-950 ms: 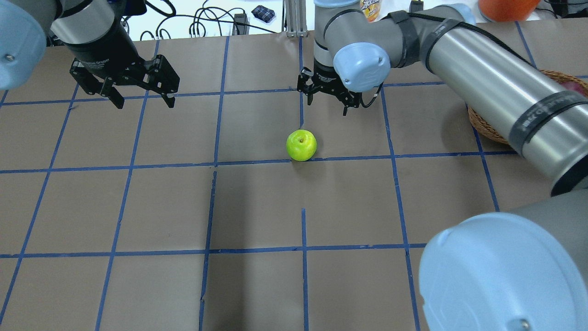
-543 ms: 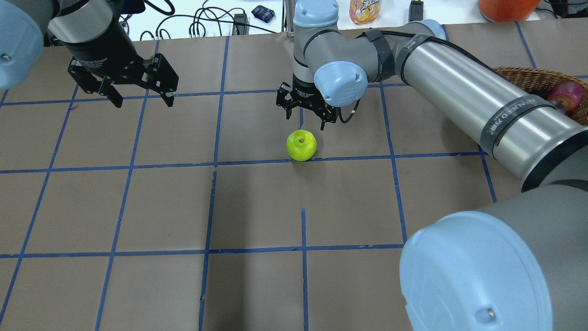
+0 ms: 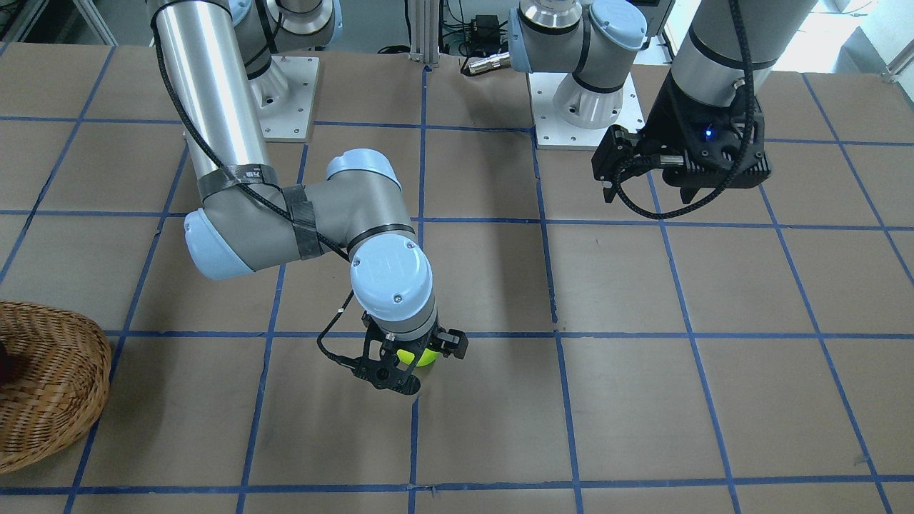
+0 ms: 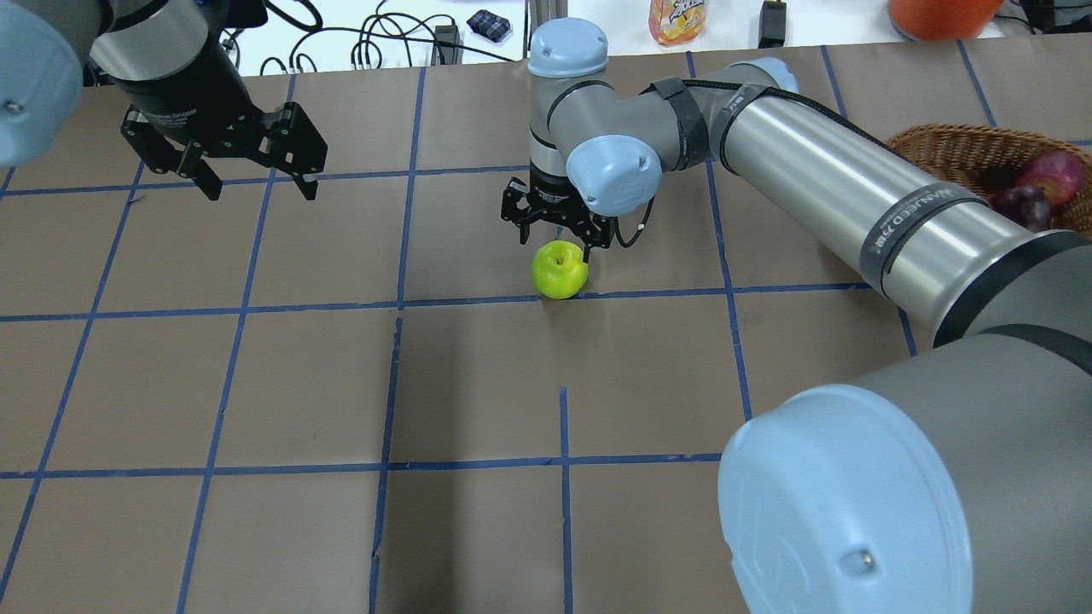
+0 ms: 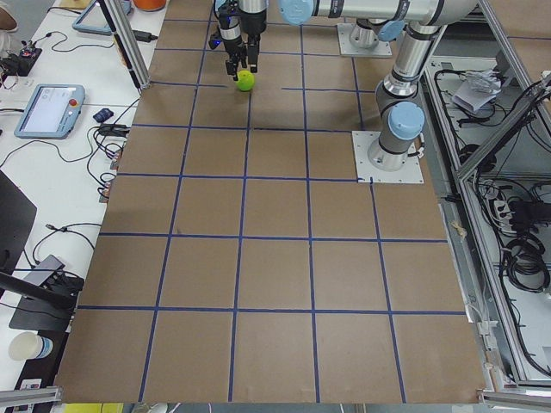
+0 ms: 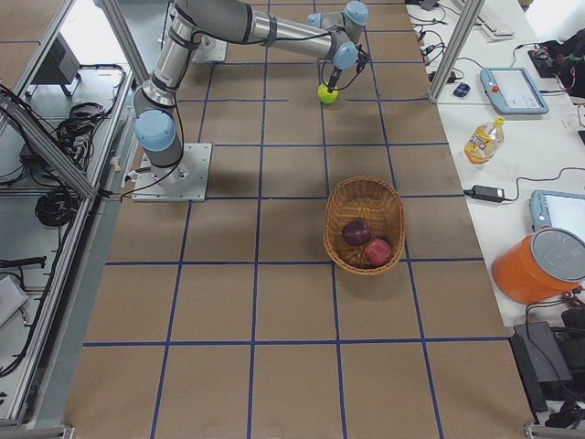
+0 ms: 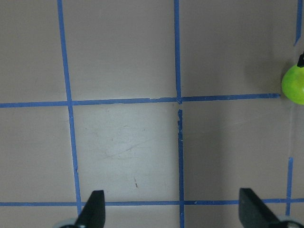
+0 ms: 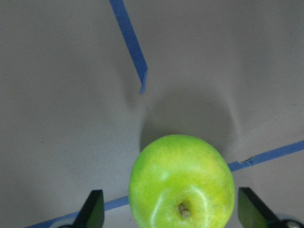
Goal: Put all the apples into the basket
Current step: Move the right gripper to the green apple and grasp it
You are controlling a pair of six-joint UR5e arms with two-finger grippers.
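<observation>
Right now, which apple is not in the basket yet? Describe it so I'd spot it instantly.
On the brown gridded table, look below the right arm's open hand. The apple there sits alone by a blue tape line. It is bright yellow-green; the maroon apple and the red apple lie in the wicker basket.

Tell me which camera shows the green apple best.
The right wrist-mounted view: the green apple fills the lower frame, stem visible, between the fingertips of the open right claw. Overhead shows it clear but small. Front-facing mostly hides it behind that claw. Side views show a tiny dot; the left wrist view clips it at the edge.
</observation>
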